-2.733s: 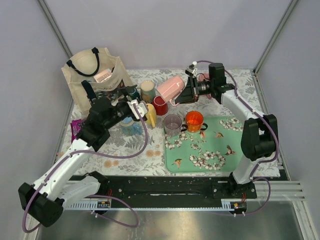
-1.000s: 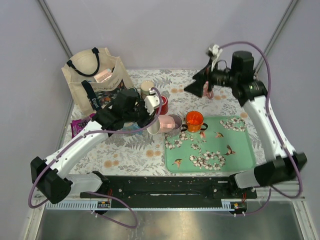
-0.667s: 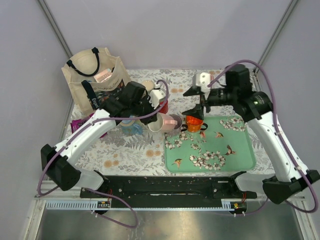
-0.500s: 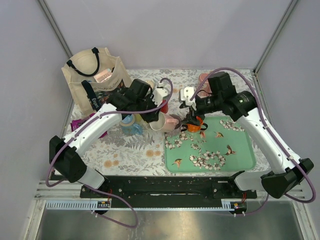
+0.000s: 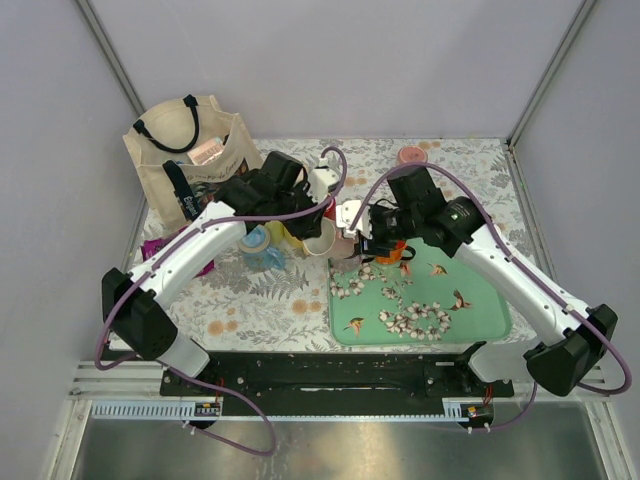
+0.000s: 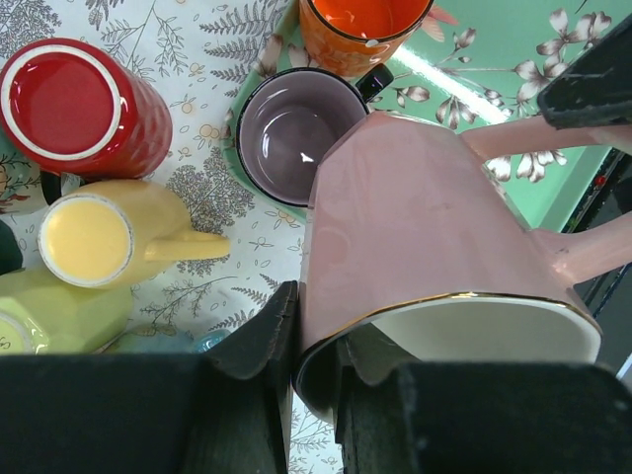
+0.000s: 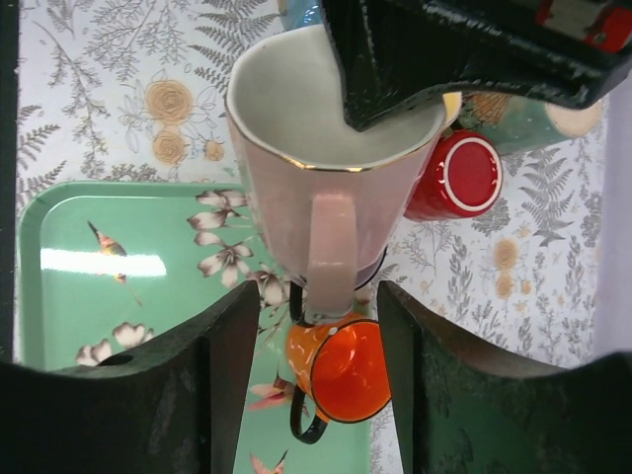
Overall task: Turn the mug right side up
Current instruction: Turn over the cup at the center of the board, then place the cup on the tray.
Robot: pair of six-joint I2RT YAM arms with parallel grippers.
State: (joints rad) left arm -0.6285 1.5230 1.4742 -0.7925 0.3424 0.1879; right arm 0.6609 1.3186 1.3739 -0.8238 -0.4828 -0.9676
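The pink mug (image 5: 324, 238) hangs tilted on its side above the table, its white inside facing the near left. My left gripper (image 6: 314, 308) is shut on the mug's rim (image 6: 434, 301), one finger inside and one outside. In the right wrist view the mug (image 7: 316, 158) shows its handle (image 7: 331, 252) pointing toward me. My right gripper (image 7: 318, 308) is open, a finger on each side of the handle with gaps on both sides. From above, the right gripper (image 5: 354, 232) sits just right of the mug.
Right under the pink mug stands a purple mug (image 6: 291, 133), with an orange mug (image 7: 341, 370) on the green tray (image 5: 450, 305). A red mug (image 6: 79, 109) and a yellow mug (image 6: 94, 237) stand to the left. A tote bag (image 5: 190, 150) is at the back left.
My right arm has swung from the back right down to the pink mug, and its jaws are now open around the handle. The left arm has moved down and closed its gripper on the mug.
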